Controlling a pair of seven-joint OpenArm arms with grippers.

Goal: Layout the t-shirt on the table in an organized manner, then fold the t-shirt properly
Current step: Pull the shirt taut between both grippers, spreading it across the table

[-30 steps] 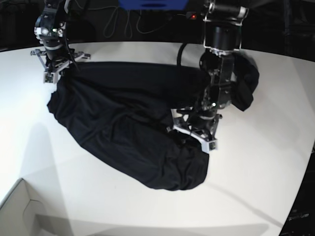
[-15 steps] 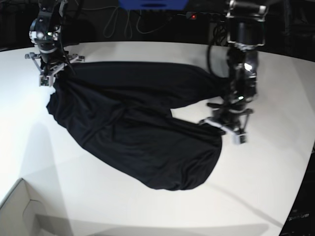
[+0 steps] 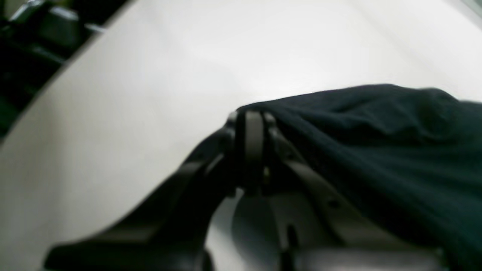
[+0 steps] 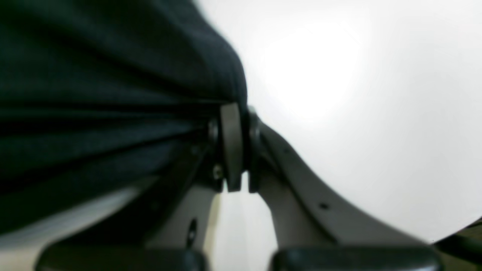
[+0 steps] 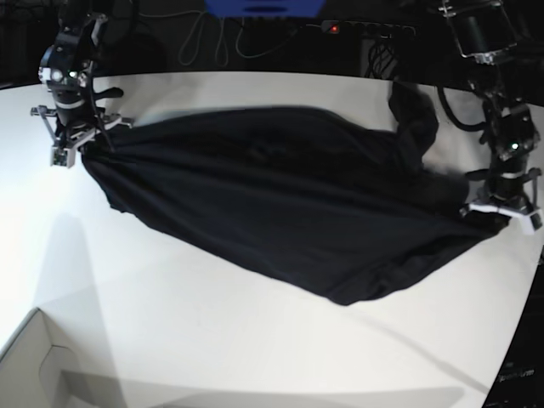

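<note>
Spreading step in hand; thin black t-shirt (image 5: 289,204) stretched across smooth white table (image 5: 212,340), far sleeve bunched; left gripper (image 5: 507,214) clamped on one fabric edge, right gripper (image 5: 75,140) pinching the opposite edge; next move likely calls for lowering the taut cloth flat, then smoothing sleeves.
</note>
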